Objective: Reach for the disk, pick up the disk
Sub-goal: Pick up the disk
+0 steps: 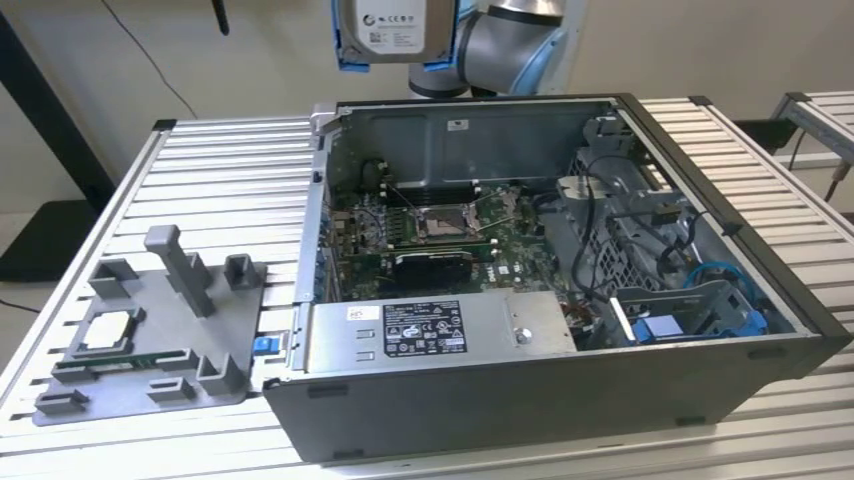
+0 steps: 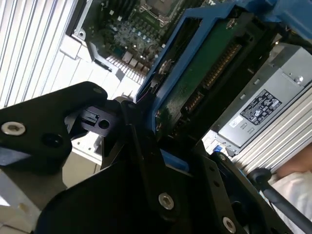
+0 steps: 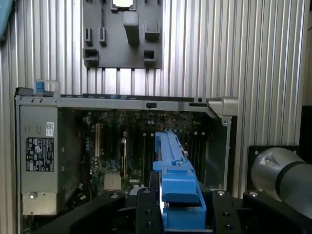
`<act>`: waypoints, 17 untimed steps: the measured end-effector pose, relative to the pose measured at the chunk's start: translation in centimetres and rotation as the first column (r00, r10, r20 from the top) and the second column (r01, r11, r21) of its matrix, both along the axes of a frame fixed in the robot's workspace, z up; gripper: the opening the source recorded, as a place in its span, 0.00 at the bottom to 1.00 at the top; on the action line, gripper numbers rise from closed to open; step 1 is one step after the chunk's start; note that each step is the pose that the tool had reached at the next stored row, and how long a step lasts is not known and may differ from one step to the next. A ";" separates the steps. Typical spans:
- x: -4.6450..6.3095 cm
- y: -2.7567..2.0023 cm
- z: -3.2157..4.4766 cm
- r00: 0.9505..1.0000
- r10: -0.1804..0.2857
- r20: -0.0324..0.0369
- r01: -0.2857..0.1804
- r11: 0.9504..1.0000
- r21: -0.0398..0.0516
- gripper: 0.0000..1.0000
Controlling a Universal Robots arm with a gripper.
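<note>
Your gripper (image 3: 178, 214) is pinched on the disk (image 1: 391, 28), black fingers (image 2: 141, 146) pressing on its blue side rails, and the drive hangs clear above the open computer case (image 1: 694, 400). In the exterior view you see the disk high up at the arm's end, silver face and white label turned toward the camera, well above the case's back wall. In the first wrist view its blue rail (image 3: 175, 170) runs edge-on over the motherboard (image 3: 126, 151). In the second wrist view its green circuit board underside (image 2: 204, 73) faces you. Beneath lies the long grey power supply box (image 1: 434, 330), along the case's near wall. To the exterior view's left, a grey fixture plate (image 1: 160, 330) sits on the slatted table (image 1: 227, 170), with a small silver chip (image 1: 110, 327) resting on it.
</note>
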State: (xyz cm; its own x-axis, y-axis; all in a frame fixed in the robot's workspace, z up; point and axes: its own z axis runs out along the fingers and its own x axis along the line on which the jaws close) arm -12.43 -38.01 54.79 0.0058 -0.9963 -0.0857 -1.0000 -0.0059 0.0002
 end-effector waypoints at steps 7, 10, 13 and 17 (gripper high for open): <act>2.3 0.00 0.00 1.000 0.000 0.000 0.000 1.000 0.000 0.00; 3.3 0.00 -0.01 1.000 0.000 0.000 0.000 1.000 0.000 0.00; 4.4 0.00 -0.03 1.000 0.000 0.000 0.000 1.000 0.000 0.00; 5.9 0.00 -0.11 1.000 0.000 0.001 0.000 1.000 0.000 0.00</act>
